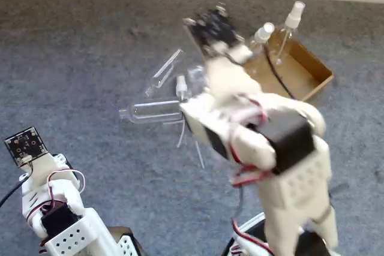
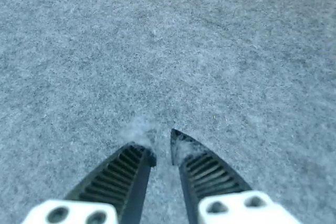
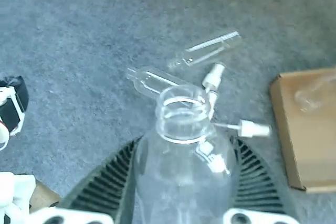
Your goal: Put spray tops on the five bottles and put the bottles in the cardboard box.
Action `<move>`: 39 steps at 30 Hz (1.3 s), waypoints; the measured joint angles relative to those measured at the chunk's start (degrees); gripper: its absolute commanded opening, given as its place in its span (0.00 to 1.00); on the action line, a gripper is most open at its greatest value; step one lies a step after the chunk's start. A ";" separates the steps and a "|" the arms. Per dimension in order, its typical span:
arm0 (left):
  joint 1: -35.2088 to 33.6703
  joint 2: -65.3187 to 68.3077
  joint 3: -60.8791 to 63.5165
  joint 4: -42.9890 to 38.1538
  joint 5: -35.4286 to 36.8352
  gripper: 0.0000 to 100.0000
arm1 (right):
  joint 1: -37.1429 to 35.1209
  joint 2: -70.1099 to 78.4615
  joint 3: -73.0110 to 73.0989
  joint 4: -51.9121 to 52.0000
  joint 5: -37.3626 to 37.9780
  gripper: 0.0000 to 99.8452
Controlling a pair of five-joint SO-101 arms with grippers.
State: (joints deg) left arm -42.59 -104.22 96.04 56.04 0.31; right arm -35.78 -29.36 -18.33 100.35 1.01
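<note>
My right gripper is shut on a clear bottle with an open neck and no spray top. Beyond it two more clear bottles lie on the carpet, also topless. Three white spray tops lie beside them. The cardboard box sits at the far right, and two bottles with spray tops stand in it. The right arm stretches across the middle of the table. My left gripper is shut over bare carpet with nothing in it.
The left arm is folded back at the near left corner, far from the bottles. Grey carpet covers the whole table. The box's near wall stands close to the loose spray tops.
</note>
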 measured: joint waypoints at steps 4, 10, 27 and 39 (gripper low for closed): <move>0.88 0.00 0.00 0.00 0.00 0.01 | 4.48 -9.14 11.25 -0.09 0.00 0.17; 5.98 0.00 0.00 0.00 0.00 0.01 | 12.31 -21.45 34.46 -9.14 -0.26 0.17; 13.54 0.00 0.00 1.76 -15.74 0.01 | 26.11 -59.60 90.46 -40.53 -0.44 0.17; 26.11 -0.09 -17.32 16.18 -26.11 0.01 | 27.34 -71.91 105.85 -49.85 -0.44 0.17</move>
State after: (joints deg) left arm -16.48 -104.31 78.73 72.22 -25.80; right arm -8.44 -101.27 87.52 50.51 0.57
